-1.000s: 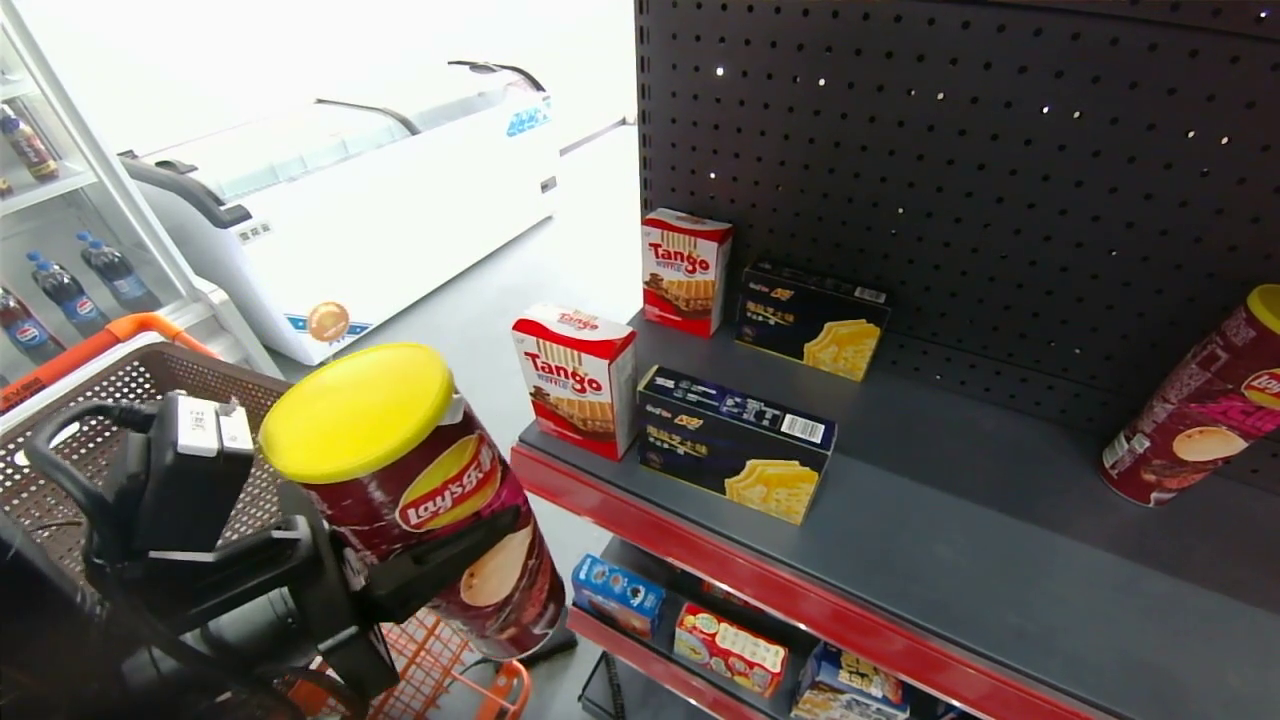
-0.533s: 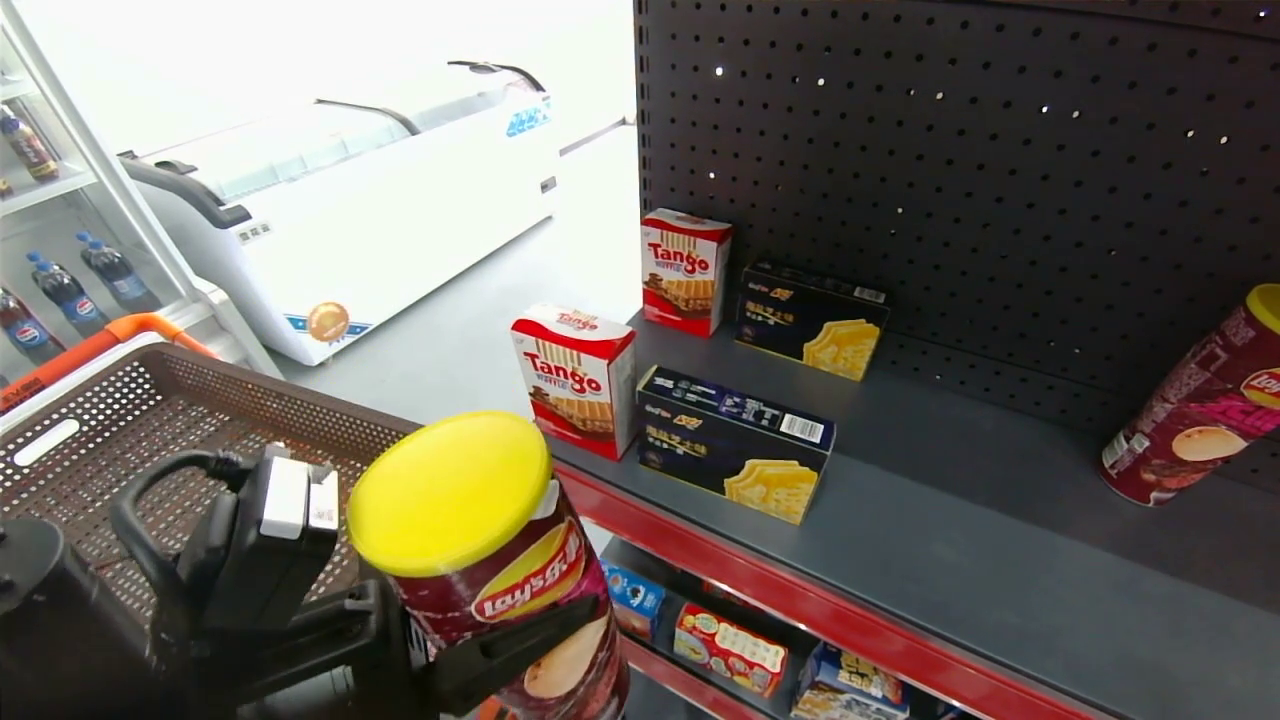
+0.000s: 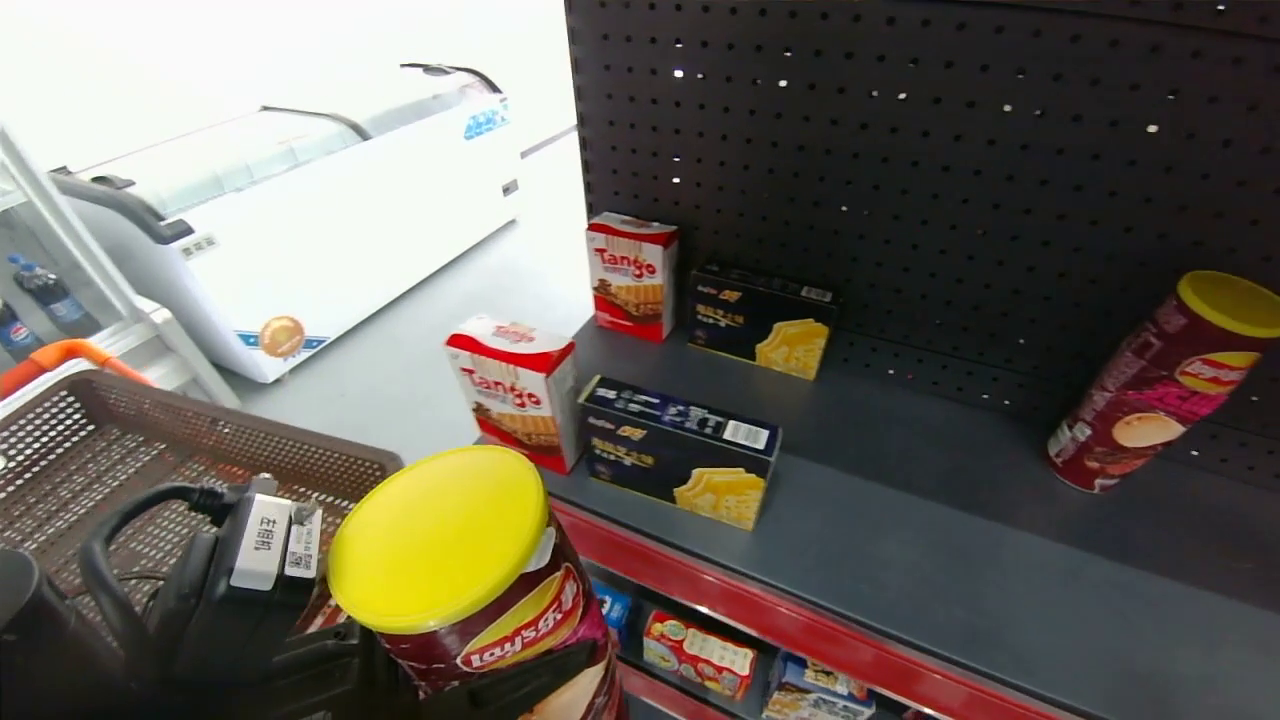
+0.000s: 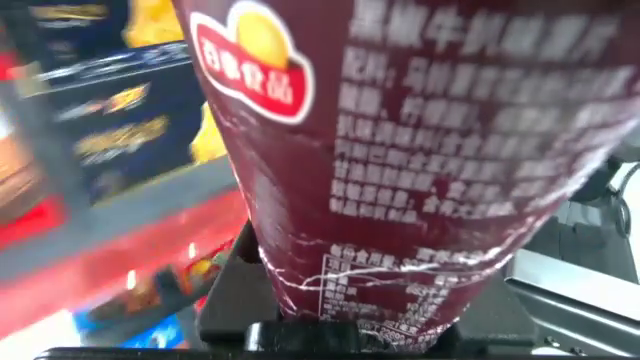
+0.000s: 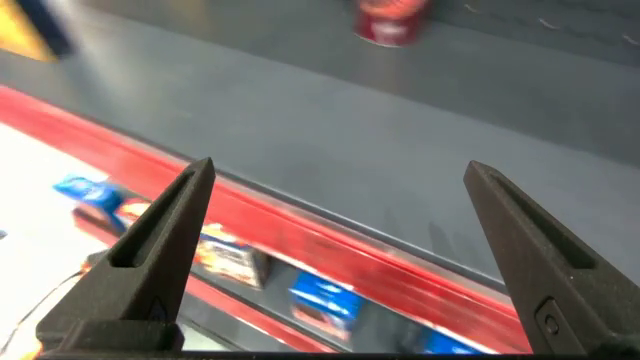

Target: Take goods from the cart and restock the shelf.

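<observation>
Chip can (image 3: 480,600) nearer shelf (image 3: 900,540), clamped by left gripper (image 3: 440,675), beside cart (image 3: 250,440)

Maroon chip can (image 3: 520,640) w/ yellow lid (image 3: 440,535), black dotted pegboard (image 3: 900,170), grey red-edged shelf (image 3: 900,540).

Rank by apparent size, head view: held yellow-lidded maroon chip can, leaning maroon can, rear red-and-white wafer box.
Held yellow-lidded maroon chip can, inflated by nearness
Leaning maroon can
Rear red-and-white wafer box

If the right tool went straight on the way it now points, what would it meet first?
Probably the grey shelf deck behind its red front lip; the chip can sits farther back. Depth is unclear.
</observation>
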`<state>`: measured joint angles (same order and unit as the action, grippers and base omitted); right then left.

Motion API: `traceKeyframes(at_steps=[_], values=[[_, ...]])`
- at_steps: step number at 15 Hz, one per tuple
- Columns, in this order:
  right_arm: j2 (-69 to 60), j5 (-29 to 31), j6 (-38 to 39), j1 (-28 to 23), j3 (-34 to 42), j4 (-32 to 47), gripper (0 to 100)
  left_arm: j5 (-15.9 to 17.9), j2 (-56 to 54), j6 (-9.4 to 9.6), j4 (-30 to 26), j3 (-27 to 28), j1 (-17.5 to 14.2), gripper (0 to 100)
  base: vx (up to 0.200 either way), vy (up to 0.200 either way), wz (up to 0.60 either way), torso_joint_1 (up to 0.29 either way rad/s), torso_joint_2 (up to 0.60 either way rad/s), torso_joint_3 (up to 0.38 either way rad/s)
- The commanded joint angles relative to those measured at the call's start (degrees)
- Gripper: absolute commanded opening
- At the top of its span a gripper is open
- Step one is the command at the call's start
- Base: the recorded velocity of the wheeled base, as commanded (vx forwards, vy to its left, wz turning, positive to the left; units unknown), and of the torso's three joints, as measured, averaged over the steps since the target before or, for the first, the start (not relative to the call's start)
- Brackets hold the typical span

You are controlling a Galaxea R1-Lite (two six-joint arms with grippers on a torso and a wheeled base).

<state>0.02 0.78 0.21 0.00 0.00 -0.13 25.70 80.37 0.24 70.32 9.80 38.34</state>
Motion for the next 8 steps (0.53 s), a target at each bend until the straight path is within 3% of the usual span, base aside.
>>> traceKeyframes(at_steps=[1, 8], values=[[-0.02, 0.01, -0.03, 0.0, 0.0, -0.04, 100, 0.05, -0.04, 0.02, 0.09, 0.13, 0.07, 0, 0.0, 0.0, -0.6, 0.007, 0.01, -0.002], [-0.02, 0.01, -0.03, 0.0, 0.0, -0.04, 100, 0.05, 0.22, -0.07, 0.09, 0.39, -0.02, 0, 0.0, 0.0, -0.6, 0.002, 0.0, 0.003]])
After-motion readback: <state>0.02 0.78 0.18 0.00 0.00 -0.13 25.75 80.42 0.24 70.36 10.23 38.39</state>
